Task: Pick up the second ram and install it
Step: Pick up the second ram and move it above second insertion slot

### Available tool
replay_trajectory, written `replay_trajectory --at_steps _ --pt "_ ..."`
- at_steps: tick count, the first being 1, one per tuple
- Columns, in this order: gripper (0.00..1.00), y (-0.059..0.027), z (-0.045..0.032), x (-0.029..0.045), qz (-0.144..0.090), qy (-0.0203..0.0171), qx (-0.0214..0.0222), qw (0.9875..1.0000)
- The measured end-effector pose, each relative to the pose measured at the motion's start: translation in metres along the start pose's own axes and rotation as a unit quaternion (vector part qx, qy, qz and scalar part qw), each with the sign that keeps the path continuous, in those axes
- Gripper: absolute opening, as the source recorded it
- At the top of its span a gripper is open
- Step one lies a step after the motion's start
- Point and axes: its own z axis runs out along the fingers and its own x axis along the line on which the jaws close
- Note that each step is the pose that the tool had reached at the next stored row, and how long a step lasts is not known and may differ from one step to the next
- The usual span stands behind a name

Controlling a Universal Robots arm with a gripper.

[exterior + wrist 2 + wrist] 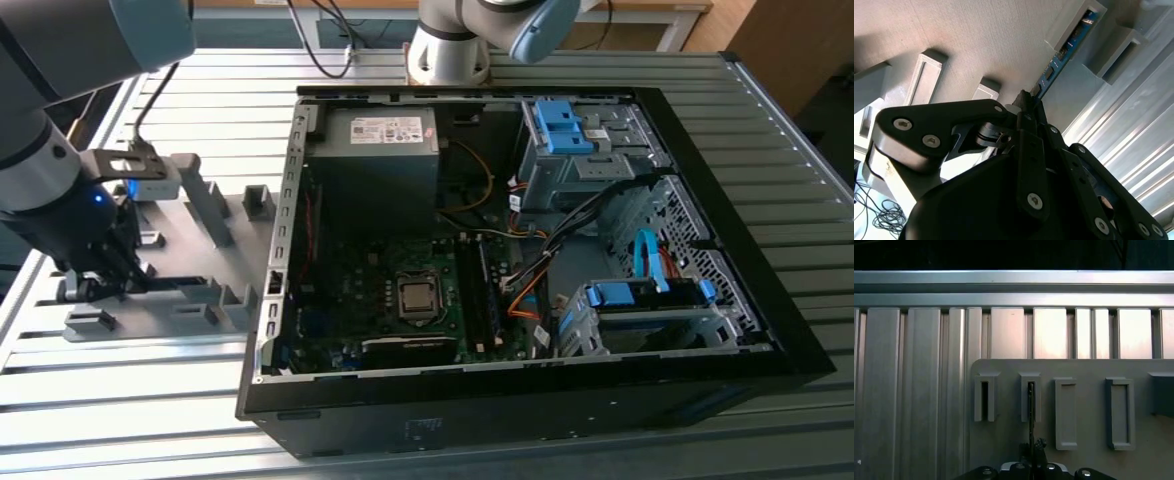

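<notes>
One end effector [96, 288], low over the grey fixture tray [234, 255] at the exterior view's left, is clamped on the second ram [1064, 52], standing on edge in a tray slot.

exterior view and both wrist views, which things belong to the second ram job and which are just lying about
Job in hand:
- second ram
- gripper, shut on it
- grey fixture tray, whose slot the ram stands in
- motherboard in the open computer case

Just lying about:
- power supply
- blue drive brackets
- orange cables
- slatted table
</notes>
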Motion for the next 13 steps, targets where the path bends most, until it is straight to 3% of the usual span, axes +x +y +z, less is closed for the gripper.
replay_trajectory --at_steps 13 --pt "0.14 0.0001 -0.0059 -0.0001 0.0 0.0 0.0001 1.0"
